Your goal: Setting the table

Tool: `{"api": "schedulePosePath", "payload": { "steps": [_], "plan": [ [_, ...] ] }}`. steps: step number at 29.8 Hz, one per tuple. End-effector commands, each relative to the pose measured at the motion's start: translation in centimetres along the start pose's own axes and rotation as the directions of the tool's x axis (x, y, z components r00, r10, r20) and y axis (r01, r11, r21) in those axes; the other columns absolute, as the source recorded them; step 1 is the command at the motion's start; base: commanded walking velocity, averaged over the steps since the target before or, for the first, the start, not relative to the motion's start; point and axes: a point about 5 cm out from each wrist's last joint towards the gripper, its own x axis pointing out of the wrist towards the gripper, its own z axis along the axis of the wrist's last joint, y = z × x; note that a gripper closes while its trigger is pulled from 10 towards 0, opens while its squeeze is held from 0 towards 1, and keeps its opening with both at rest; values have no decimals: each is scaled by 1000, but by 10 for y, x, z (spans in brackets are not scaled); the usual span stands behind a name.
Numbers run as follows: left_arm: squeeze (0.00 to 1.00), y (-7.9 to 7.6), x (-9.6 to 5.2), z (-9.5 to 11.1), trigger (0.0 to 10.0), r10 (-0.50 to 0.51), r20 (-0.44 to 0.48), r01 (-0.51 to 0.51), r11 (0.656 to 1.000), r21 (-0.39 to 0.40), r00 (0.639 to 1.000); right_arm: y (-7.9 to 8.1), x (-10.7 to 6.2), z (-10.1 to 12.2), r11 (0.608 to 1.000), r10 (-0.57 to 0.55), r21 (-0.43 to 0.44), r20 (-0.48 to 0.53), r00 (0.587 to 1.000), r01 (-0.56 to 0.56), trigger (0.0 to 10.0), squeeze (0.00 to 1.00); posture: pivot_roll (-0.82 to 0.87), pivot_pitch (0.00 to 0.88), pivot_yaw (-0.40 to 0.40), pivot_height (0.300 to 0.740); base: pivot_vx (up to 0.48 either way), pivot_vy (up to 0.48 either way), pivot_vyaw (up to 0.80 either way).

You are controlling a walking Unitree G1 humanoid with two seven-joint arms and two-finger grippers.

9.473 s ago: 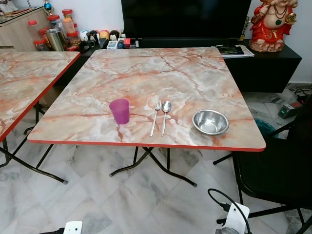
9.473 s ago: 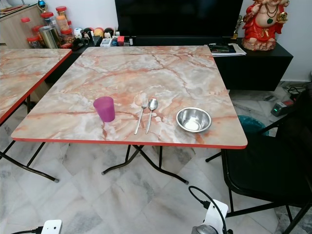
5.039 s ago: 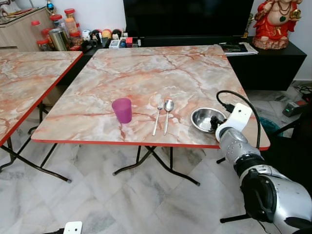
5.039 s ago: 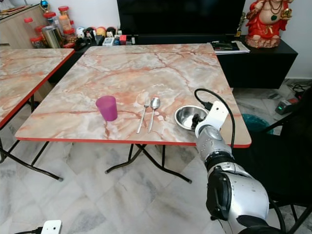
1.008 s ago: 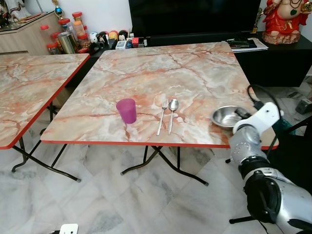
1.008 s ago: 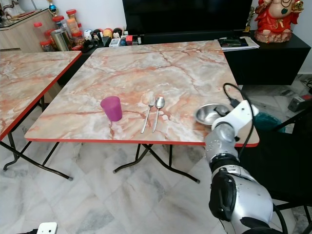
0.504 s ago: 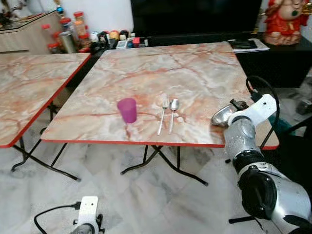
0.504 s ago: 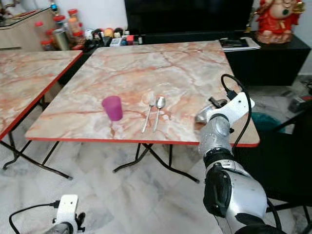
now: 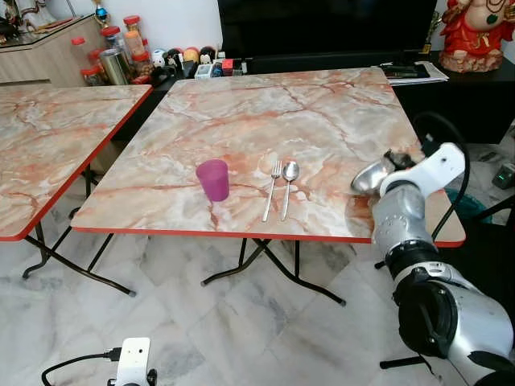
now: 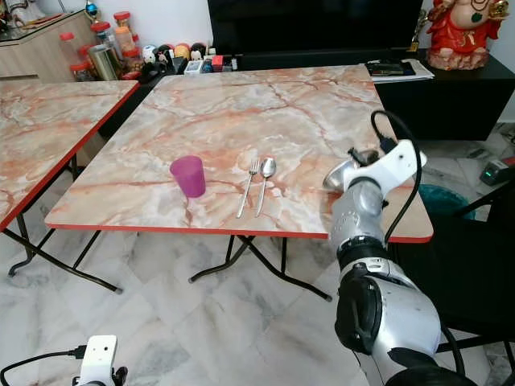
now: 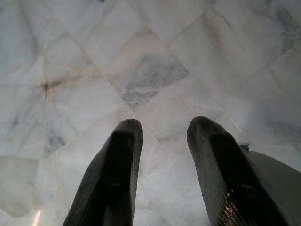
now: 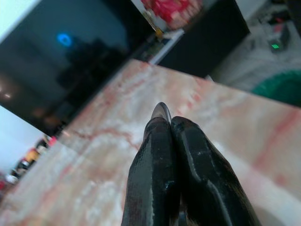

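Observation:
A steel bowl (image 9: 368,177) hangs tilted just above the marble table (image 9: 265,112) near its right edge. My right gripper (image 12: 169,122) is shut on the bowl's rim (image 12: 161,109), and the silver right arm (image 9: 398,217) reaches in from the table's front right corner. A purple cup (image 9: 213,178) stands upright near the front edge. To its right a fork (image 9: 271,190) and a spoon (image 9: 287,185) lie side by side. My left gripper (image 11: 164,129) hangs open over the marble floor, with nothing between its fingers.
A second marble table (image 9: 48,137) stands at the left. A black chair (image 9: 491,249) is close by the right arm. Behind the table runs a black cabinet (image 9: 451,92) with a red statue (image 9: 483,32); jars (image 9: 113,56) stand at the back left.
The bowl has come up off the table in my right gripper and now tilts on edge. My left wrist has come further into view low over the floor.

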Motion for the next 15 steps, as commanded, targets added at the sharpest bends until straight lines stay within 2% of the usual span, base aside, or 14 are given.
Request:
{"api": "schedulePosePath", "payload": {
  "steps": [1, 5, 9, 12, 15],
  "plan": [
    [0, 6, 0, -3, 10000, 23, -19, -23, 999, -32, 1000, 19, 0, 15, 997, 75, 14, 70, 995, -76, 10000, 0, 45, 0, 88, 728, 0, 0, 0],
    [0, 8, -1, -2, 10000, 35, -12, -36, 994, -100, 999, 20, -3, 18, 992, 105, 54, 119, 987, -112, 10000, 0, 47, 0, 80, 728, 0, 0, 0],
    [0, 7, 0, -1, 10000, 38, -3, -38, 992, -116, 999, 15, -8, 17, 986, 111, 108, 146, 983, -128, 10000, 0, 56, 0, 65, 728, 0, 0, 0],
    [0, 5, 0, 0, 10000, 40, 7, -39, 991, -130, 999, 12, -16, 25, 973, 131, 160, 212, 968, -167, 10000, 0, 53, 0, 58, 728, 0, 480, 0],
    [0, 3, 0, 0, 10000, 38, 10, -36, 991, -131, 999, 17, -21, 33, 958, 159, 195, 256, 954, -212, 10000, 0, 48, 0, 55, 728, 0, 480, 0]
  ]
}}
